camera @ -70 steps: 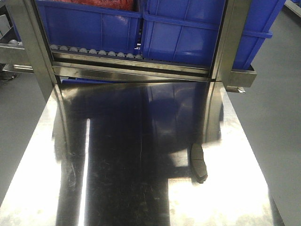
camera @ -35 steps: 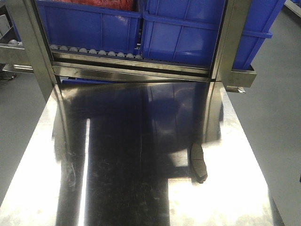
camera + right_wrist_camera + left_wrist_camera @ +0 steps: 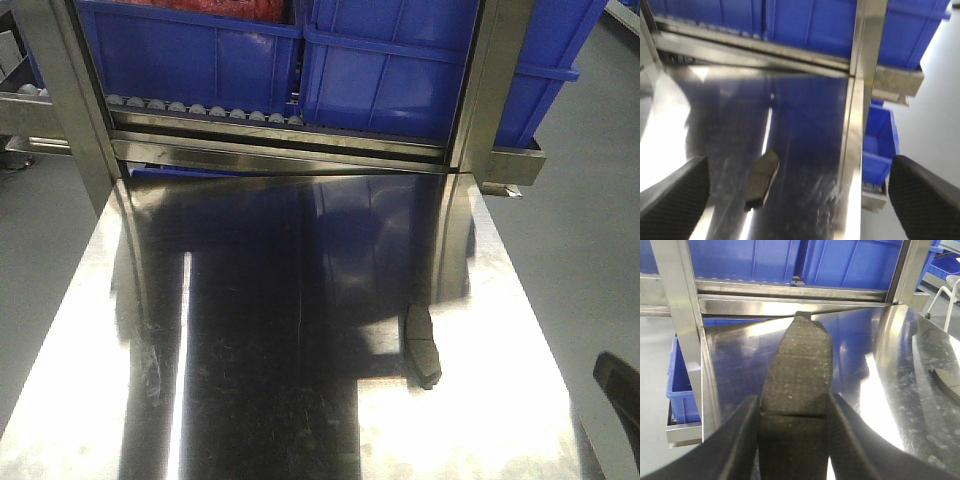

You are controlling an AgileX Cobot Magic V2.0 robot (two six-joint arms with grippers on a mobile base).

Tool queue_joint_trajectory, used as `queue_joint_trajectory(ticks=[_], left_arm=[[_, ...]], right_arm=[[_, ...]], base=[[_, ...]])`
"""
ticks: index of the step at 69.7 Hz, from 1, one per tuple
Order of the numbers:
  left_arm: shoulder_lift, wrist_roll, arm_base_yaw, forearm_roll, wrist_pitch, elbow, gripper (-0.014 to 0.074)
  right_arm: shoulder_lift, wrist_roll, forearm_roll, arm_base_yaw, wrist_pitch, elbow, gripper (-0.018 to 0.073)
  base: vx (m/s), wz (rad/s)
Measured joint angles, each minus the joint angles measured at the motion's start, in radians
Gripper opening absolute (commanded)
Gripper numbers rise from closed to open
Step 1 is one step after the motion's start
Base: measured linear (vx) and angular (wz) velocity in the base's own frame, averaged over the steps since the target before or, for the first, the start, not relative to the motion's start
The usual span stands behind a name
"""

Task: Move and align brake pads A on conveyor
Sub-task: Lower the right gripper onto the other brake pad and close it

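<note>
The left pincer [image 3: 795, 437] is clamped on a brake pad [image 3: 799, 370]. Its two dark fingers [image 3: 737, 440] press against the pad's long sides just behind the thin groove, so the jaws stand only as far apart as the pad is wide. The pad sticks straight out ahead of the fingers, over the shiny steel tabletop [image 3: 250, 400], with its far tip pointing toward the roller rack [image 3: 200, 108] and the blue bins [image 3: 400, 70] behind it. The pad is held well clear of the steel beneath. The right pincer [image 3: 797, 172] is spread wide, one textured finger [image 3: 672, 200] at each edge of its own view, with nothing between them and nothing touching them. Below that gap a second brake pad [image 3: 422, 345] lies flat on the tabletop toward its right side, well in from the edge, lengthwise toward the rack and well short of the steel upright [image 3: 860, 100].
</note>
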Motion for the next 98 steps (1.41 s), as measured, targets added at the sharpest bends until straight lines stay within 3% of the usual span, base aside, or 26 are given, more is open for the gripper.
queue_joint_trajectory(ticks=[19, 41, 59, 78, 98], left_arm=[[0.000, 0.000, 0.000, 0.000, 0.000, 0.000, 0.0104], [0.000, 0.000, 0.000, 0.000, 0.000, 0.000, 0.0104], [0.000, 0.000, 0.000, 0.000, 0.000, 0.000, 0.0104], [0.000, 0.000, 0.000, 0.000, 0.000, 0.000, 0.0104], [0.000, 0.000, 0.000, 0.000, 0.000, 0.000, 0.0104]], right_arm=[[0.360, 0.035, 0.002, 0.000, -0.020, -0.091, 0.0682], [0.865, 0.051, 0.023, 0.003, 0.153, -0.365, 0.0659], [1.164, 0.155, 0.037, 0.116, 0.192, -0.555, 0.0629], [1.362, 0.202, 0.046, 0.135, 0.223, -0.658, 0.0536], [1.461, 0.196, 0.046, 0.135, 0.220, -0.663, 0.0531]], base=[[0.00, 0.00], [0.00, 0.00], [0.00, 0.00], [0.00, 0.00], [0.00, 0.00]])
